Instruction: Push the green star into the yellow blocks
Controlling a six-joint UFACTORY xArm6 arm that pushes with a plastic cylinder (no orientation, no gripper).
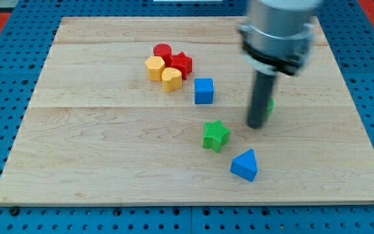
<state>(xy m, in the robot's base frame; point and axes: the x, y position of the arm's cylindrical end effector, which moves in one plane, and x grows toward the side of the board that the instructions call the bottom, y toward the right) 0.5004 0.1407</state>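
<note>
The green star (pixel 215 135) lies on the wooden board (pixel 109 149), a little right of the middle. Two yellow blocks sit at the upper middle: a yellow hexagon (pixel 154 67) and a yellow heart-like block (pixel 171 78), touching each other. My tip (pixel 257 125) is on the board to the right of the green star and slightly above it, with a small gap between them. The rod hides most of another green block (pixel 271 105) behind it.
A red cylinder (pixel 162 51) and a red star (pixel 181 64) touch the yellow blocks at the view's top. A blue cube (pixel 204 90) stands between the yellow blocks and the green star. A blue triangle (pixel 245 164) lies below and right of the star.
</note>
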